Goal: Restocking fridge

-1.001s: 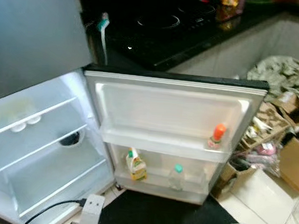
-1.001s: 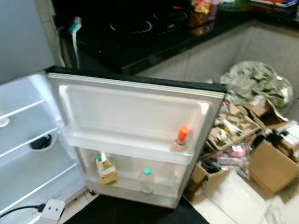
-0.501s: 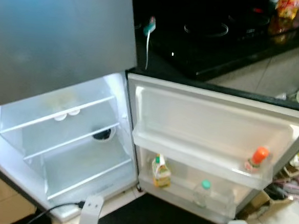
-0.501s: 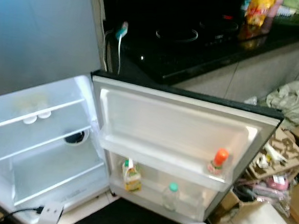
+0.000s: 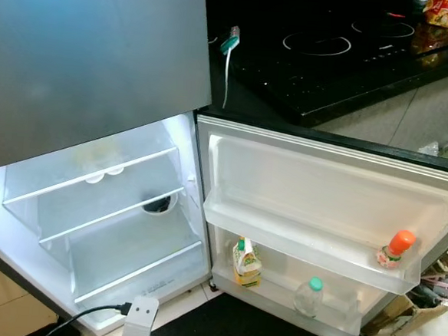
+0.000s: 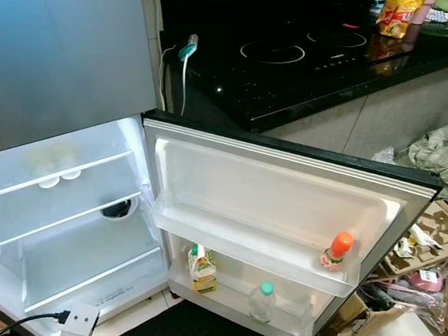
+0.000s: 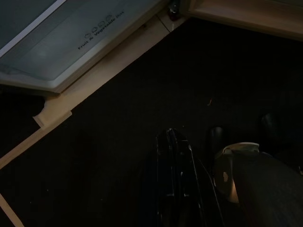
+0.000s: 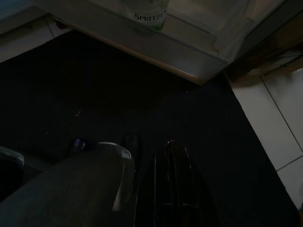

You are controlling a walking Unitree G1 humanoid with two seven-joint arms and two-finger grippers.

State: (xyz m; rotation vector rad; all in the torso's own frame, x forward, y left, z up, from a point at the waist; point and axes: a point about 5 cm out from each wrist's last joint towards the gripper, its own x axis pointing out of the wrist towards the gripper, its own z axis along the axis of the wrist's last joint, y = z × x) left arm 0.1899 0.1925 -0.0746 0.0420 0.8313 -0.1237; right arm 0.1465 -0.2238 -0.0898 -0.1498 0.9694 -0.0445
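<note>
Mat (image 8: 61, 90), dark and flat, lies nearest on the floor in front of the fridge, and both arms hang idle above it: the left gripper (image 7: 173, 137) and the right gripper (image 8: 171, 146) each point down at it with their black fingers pressed together. Just beyond, the lower fridge door (image 6: 283, 195) stands swung wide open, its long edge running across the view. In its bottom bin a small yellow carton (image 6: 200, 268) with a green cap stands upright near the hinge side, and a clear water bottle (image 6: 261, 301) with a green cap stands upright further along, well apart from it. On the upper door shelf (image 6: 241, 250) a bottle with an orange cap (image 6: 337, 251) stands upright near the outer end. To the left the lit fridge compartment (image 5: 120, 230) shows its clear shelves. Behind the door a black cooktop (image 6: 293, 57) sits on the counter, a white cable with a teal plug (image 6: 187, 52) hanging at its edge. To the right, cardboard boxes (image 6: 426, 244) clutter the tiled floor
</note>
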